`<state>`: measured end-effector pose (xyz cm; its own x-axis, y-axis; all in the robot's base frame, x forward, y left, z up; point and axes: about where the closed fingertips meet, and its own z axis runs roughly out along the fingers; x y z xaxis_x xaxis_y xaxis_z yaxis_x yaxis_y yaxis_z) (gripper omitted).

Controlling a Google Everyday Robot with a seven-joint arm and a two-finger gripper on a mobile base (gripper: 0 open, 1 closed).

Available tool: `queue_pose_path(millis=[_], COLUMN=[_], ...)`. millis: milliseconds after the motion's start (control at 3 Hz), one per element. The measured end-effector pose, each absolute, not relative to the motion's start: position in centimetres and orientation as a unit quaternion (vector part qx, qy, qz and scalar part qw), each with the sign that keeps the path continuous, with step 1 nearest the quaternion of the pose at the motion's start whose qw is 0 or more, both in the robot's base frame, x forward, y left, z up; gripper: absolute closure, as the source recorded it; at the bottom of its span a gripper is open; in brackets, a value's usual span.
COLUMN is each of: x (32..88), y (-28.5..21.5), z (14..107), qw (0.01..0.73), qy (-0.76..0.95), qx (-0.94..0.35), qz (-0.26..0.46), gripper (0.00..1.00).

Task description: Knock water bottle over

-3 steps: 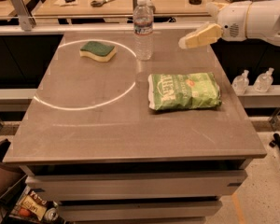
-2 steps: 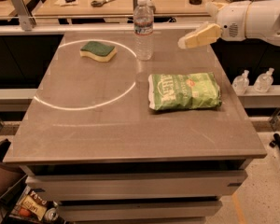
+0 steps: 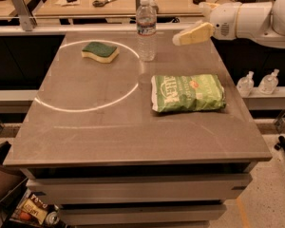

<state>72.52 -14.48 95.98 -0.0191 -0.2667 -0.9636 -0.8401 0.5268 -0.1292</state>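
The water bottle (image 3: 146, 28) stands upright near the far edge of the grey table (image 3: 109, 127). It is clear and ribbed, with a white cap and a pale label band. My gripper (image 3: 180, 39) reaches in from the right on a white arm (image 3: 256, 18), its cream fingers pointing left at about the bottle's mid height. It is to the right of the bottle, a short gap away, and does not touch it.
A green and yellow sponge (image 3: 100, 52) lies left of the bottle. A green chip bag (image 3: 187, 93) lies on the right half of the table, below the gripper. Two small pump bottles (image 3: 259, 83) stand on a ledge at the right. A workbench with tools runs behind.
The gripper has moved a little to the left, toward the water bottle. The bottle, sponge and bag have not moved.
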Motion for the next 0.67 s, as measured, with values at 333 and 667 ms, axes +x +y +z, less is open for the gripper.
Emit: queue_pose_path(millis=[333,667], x=[74.9,76.6], y=[-13.2,-11.6], z=[95.3,94.7], qw=[0.572,0.574], qy=[0.656,0.647], qx=[-0.41,-0.41], qz=[0.272,0.289], gripper=[0.0,0.0])
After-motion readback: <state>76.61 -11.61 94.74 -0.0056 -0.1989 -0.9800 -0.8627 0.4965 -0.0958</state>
